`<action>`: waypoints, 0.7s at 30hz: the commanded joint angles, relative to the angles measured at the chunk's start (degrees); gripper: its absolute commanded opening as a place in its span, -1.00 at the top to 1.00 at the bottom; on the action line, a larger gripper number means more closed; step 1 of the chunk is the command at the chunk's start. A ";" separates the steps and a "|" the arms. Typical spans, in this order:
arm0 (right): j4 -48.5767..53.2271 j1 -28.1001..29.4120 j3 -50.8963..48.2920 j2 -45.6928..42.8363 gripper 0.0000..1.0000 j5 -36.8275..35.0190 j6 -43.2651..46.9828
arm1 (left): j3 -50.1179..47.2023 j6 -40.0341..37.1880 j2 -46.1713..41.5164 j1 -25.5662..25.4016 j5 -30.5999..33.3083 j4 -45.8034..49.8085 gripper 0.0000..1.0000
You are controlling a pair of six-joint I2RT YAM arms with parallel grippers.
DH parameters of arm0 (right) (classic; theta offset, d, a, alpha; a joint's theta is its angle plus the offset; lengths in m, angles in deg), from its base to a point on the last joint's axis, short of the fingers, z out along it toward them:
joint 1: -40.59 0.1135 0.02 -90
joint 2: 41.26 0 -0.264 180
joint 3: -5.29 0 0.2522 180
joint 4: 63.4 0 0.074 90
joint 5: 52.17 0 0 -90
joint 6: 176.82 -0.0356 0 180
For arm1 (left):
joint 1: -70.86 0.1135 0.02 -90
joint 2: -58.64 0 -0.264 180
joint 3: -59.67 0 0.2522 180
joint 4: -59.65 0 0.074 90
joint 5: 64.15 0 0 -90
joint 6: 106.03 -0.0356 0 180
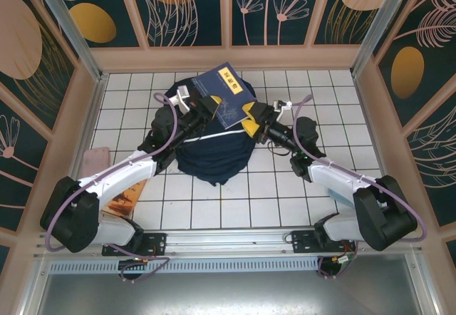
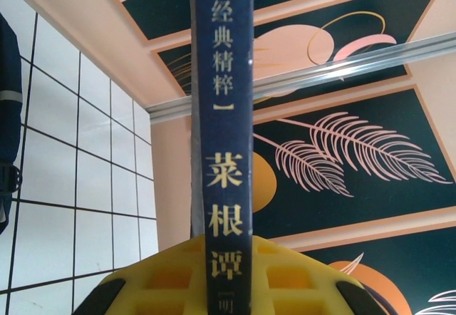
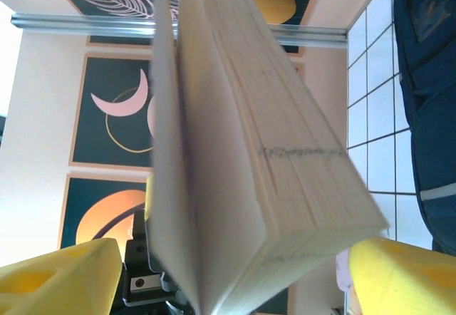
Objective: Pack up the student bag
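The student bag (image 1: 214, 157), a navy backpack with a thin white stripe, lies in the middle of the tiled floor; its edge also shows in the wrist views (image 2: 7, 101) (image 3: 427, 80). A thick navy book with gold lettering (image 1: 225, 90) is held tilted above the bag's far end. My left gripper (image 1: 215, 108) is shut on it, the spine (image 2: 226, 151) standing upright between the yellow fingers (image 2: 164, 279). My right gripper (image 1: 251, 121) is at the book's right edge. Its jaws stand wide around the page block (image 3: 278, 187), whose cover has splayed away. The left finger (image 3: 57, 272) stands apart from the book.
A pink flat object (image 1: 96, 162) lies by the left wall. A brown-orange book (image 1: 125, 201) lies under my left arm. Panelled walls close in the tiled floor on three sides, and a metal rail (image 1: 228, 247) runs along the near edge.
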 commanded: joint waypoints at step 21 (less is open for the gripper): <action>-9.36 2.32 0.89 2.77 0.36 -10.18 -1.31 | -0.33 2.93 1.13 0.02 1.12 -5.57 0.95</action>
